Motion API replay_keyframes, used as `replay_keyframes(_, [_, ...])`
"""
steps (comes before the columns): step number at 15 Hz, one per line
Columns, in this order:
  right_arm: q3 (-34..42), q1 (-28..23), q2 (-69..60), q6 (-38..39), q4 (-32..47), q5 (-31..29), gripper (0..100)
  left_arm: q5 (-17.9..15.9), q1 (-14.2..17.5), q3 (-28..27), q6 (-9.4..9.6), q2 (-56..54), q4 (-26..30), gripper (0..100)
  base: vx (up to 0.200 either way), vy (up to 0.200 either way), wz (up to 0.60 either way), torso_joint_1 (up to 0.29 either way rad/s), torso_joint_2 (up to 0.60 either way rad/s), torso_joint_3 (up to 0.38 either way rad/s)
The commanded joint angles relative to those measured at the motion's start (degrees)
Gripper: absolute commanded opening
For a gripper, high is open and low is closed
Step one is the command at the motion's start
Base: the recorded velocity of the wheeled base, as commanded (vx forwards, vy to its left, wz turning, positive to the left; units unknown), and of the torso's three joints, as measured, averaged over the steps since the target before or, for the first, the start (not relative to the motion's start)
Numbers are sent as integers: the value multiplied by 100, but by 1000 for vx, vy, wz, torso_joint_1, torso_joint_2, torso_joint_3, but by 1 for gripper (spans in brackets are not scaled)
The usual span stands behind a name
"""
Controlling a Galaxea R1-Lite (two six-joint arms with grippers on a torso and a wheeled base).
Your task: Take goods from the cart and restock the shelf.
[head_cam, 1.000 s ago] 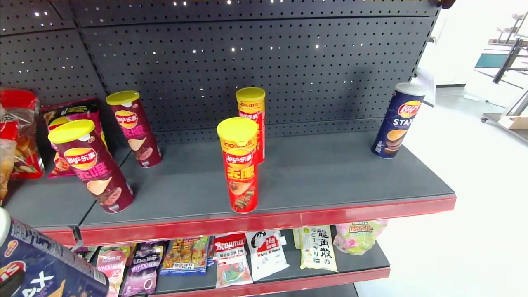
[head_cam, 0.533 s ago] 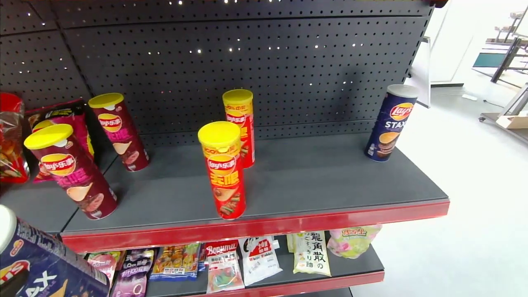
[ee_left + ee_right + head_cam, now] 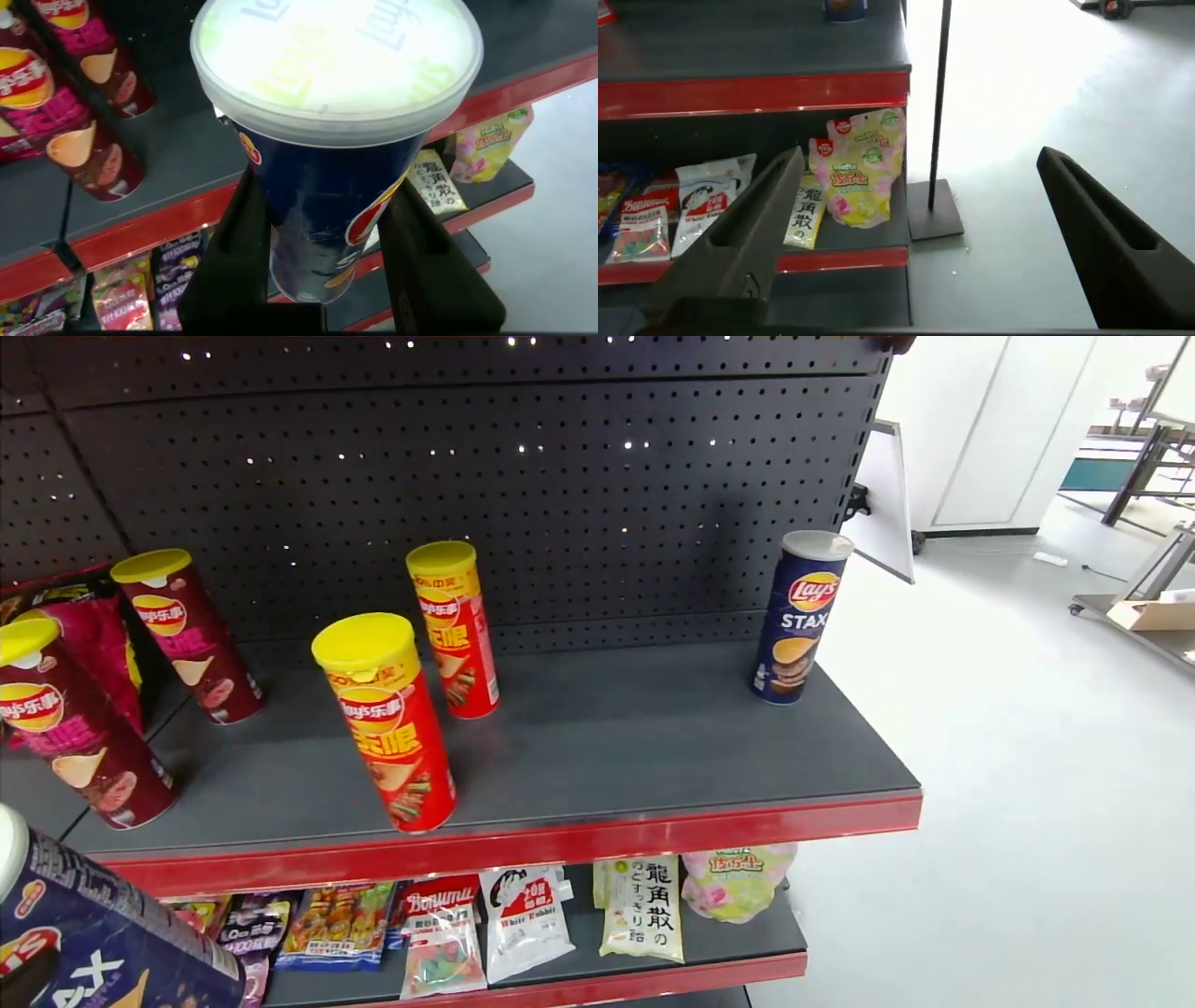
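Left end effector (image 3: 327, 201) is clamped on a cylindrical dark-blue crisp can (image 3: 327, 121) with a translucent white lid, held in front of the matte grey shelf (image 3: 635, 737), off its red front lip. Right end effector (image 3: 920, 159): jaws apart. The shelf carries upright yellow-lidded red cans (image 3: 392, 728) and maroon cans (image 3: 70, 728).

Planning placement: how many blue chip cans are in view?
2. One blue can stands at the right rear of the upper shelf; the held can sits in the left end effector, low on the robot's left. Others may be hidden.
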Motion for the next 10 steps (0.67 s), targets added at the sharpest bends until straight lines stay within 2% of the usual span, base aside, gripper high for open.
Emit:
replay_keyframes(1, [0,2,7,-3,0,4,100,1,2,11,11,-24,0,0,0,-200,0,7,2,2])
replay_keyframes(3, [0,2,7,-3,0,4,100,1,2,81,99,-121,0,0,0,-200,0,5,2,2])
replay_keyframes(7, [-9,11,7,-30,9,4,100,-8,2,81,107,-253,0,0,0,0,0,0,0,0])
replay_keyframes(9, [-18,11,7,-65,9,206,100,-34,-6,-7,37,-297,9,0,0,0,0,0,0,0])
replay_keyframes(10, [-9,11,7,-83,9,223,100,-87,-6,-51,-77,-279,9,0,0,0,0,0,0,0])
